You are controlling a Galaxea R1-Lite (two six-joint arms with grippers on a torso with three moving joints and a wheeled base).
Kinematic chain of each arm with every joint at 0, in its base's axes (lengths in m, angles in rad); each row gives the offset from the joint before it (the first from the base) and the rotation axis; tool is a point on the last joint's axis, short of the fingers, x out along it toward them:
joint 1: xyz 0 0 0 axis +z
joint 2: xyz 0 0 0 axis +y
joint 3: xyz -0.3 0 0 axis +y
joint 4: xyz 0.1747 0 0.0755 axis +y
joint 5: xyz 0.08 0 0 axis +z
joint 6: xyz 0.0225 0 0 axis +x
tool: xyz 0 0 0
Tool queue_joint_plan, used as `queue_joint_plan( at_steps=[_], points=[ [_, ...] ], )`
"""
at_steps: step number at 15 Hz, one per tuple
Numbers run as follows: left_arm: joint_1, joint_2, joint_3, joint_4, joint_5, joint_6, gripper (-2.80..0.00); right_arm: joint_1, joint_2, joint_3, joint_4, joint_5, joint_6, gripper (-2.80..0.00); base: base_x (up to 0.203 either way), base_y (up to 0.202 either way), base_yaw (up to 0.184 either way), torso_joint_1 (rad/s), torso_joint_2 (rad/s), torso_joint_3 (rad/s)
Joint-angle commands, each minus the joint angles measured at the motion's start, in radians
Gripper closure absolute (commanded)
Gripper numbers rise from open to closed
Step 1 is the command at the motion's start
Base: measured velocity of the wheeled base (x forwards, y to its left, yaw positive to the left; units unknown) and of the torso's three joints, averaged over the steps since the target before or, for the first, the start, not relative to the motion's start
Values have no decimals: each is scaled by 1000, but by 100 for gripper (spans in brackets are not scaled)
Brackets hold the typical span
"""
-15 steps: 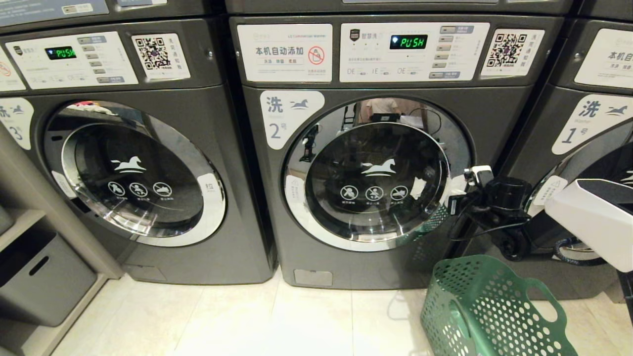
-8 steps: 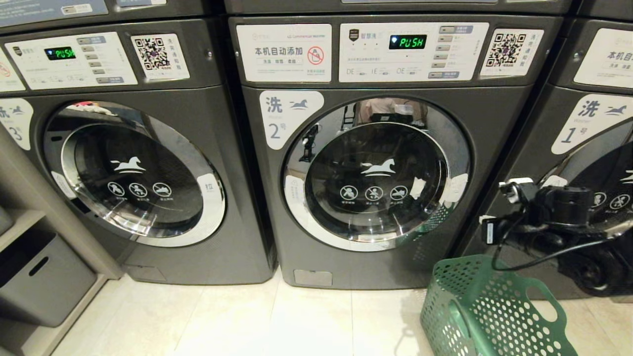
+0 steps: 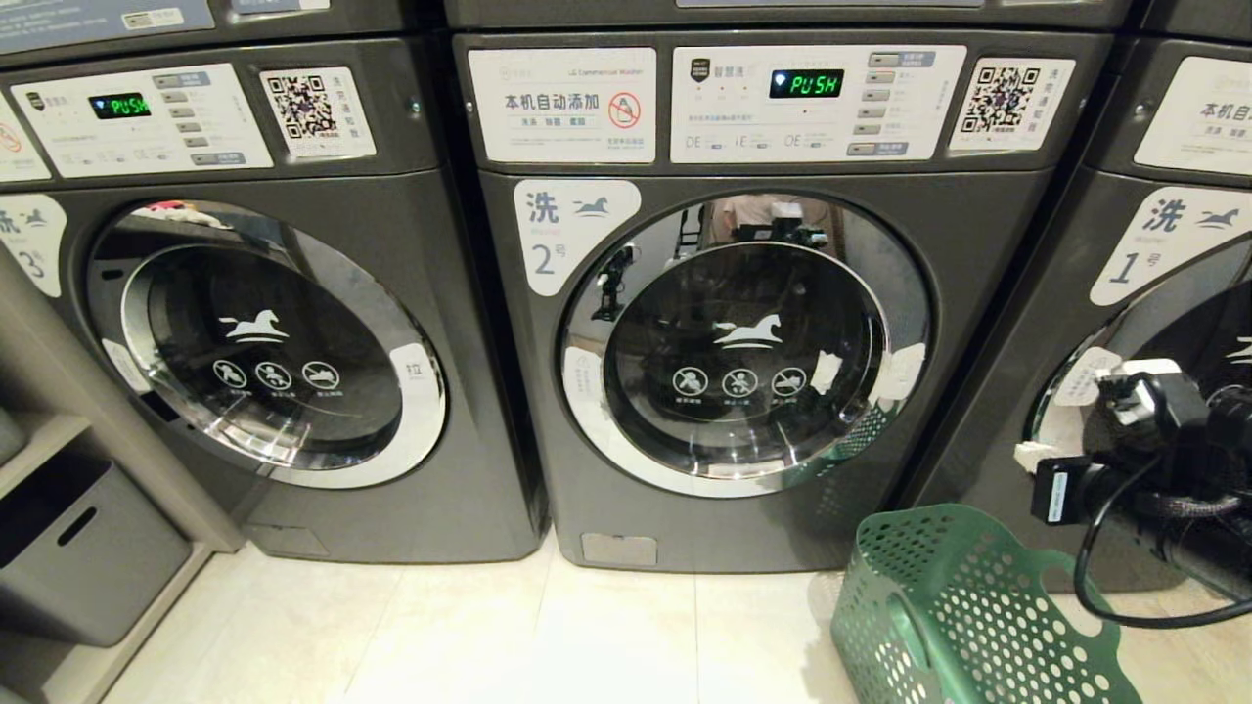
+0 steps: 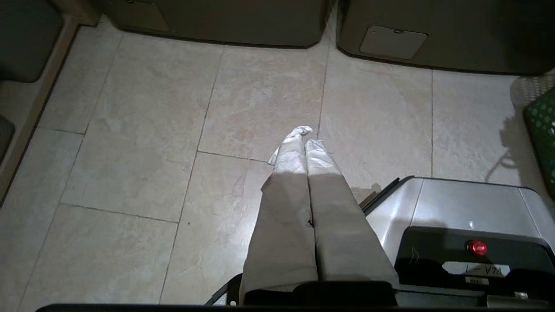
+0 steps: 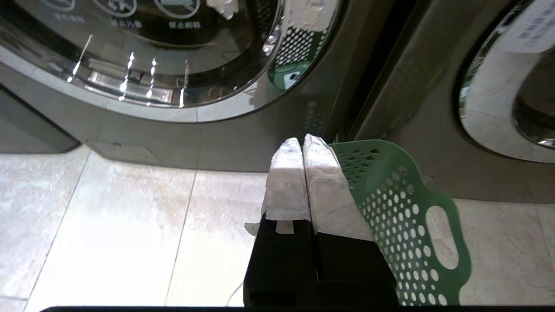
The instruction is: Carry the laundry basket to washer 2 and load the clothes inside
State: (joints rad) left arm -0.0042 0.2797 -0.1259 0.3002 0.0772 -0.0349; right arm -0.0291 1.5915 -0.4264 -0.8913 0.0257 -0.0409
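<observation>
Pulled back right and higher, away from washer 2's [image 3: 743, 342] door: right claw [image 5: 303, 143], fingers pressed together, empty, above laundry basket [image 3: 968, 616] rim. Washer 3 [image 3: 264, 332] at left, door closed. Left claw [image 4: 303, 138] pinched tight over floor tiles [image 4: 151, 151]. Basket on floor, right of washer 2.

Pale beige stone tiles [image 3: 587, 636] with thin dark grout lines cover the floor, catching a bright patch of light. Dark grey washers numbered 3 [image 3: 274, 342] and 1 [image 3: 1154, 274] stand in the row. At the far left, a grey storage bin [image 3: 78, 548] sits under a light shelf [image 3: 39, 445].
</observation>
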Motion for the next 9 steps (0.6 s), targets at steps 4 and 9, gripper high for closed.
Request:
queue_joint_plan(
  at_steps=[4,9],
  points=[
    [19,-155,1,6,-7,12,0,0,-97,26,-6,2,0,0,0,0,0,0,0,0],
    [7,-280,11,11,-129,158,0,3,-158,109,-6,35,4,0,0,0,0,0,0,0]
  ],
)
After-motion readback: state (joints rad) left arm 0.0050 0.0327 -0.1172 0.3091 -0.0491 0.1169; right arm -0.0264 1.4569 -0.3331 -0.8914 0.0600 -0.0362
